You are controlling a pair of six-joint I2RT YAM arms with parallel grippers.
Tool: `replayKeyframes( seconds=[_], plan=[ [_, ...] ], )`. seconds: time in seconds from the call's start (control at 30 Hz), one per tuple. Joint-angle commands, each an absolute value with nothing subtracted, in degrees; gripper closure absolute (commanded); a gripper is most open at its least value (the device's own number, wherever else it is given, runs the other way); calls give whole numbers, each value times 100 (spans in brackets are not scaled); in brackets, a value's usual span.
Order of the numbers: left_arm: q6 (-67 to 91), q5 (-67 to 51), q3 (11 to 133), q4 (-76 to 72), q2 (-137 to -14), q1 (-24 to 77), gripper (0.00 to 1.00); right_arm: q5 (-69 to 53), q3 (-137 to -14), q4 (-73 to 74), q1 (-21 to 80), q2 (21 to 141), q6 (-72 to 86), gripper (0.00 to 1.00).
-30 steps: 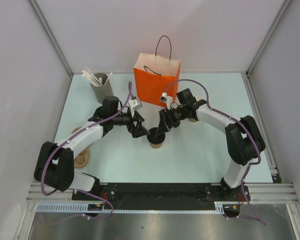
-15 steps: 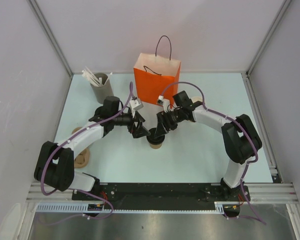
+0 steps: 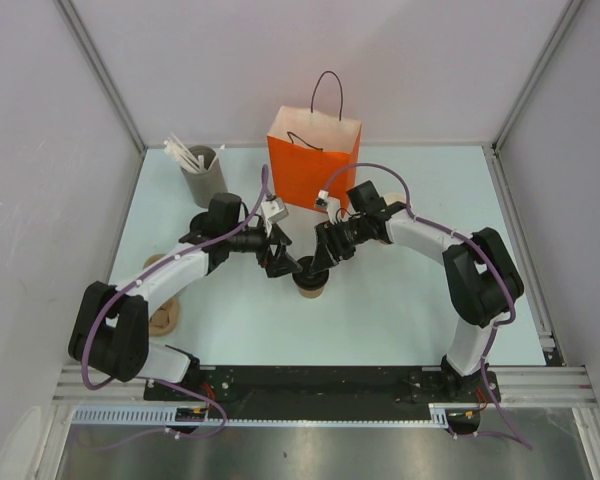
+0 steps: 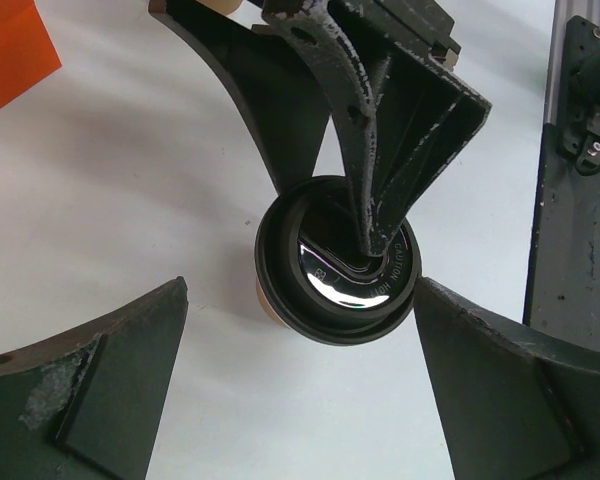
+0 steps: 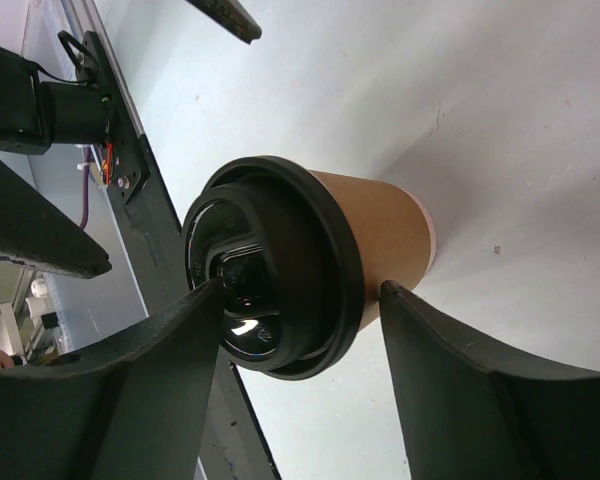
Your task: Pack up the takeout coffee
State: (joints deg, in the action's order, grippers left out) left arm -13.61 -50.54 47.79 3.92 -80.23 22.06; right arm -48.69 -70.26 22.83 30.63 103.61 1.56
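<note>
Takeout coffee [image 3: 311, 283] stands upright at desk [image 3: 400, 310] centre, in front of the orange bag [image 3: 313, 172], black lid [image 4: 338, 262] seated.

Change vs a sec ago: R hand [image 5: 300, 295] has narrowed its jaws. They now have one finger over the top of the lid, the other beside the cup. Fingers look at or v. near contact in the R wrist view, but I cannot tell whether the grip is made. Cup not lifted, same spot as before.

L hand [image 3: 278, 258] unchanged: fully open, holding nothing, parked just beside the cup on its L side.

Assessment: grasp step is under way, lift likely next; transfer to bag not yet begun. I judge the L hand should back off before any lift, as the two hands sit v. close together.
</note>
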Motion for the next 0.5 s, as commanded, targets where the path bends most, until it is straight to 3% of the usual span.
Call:
replayKeyframes(
  seconds=[0.0, 0.23, 0.47],
  plan=[
    [-1494, -5071, 4799, 255, -8033, 2276, 0, -4764, -7198, 2224, 3085, 10485, 202, 34],
    [-1538, -5071, 4799, 307, -8060, 2312, 1, -4536, -7207, 2224, 3085, 10538, 229, 47],
    [-1582, -5063, 4816, 334, -8103, 2329, 0, -4289, -7207, 2250, 3085, 10652, 237, 53]
  ],
)
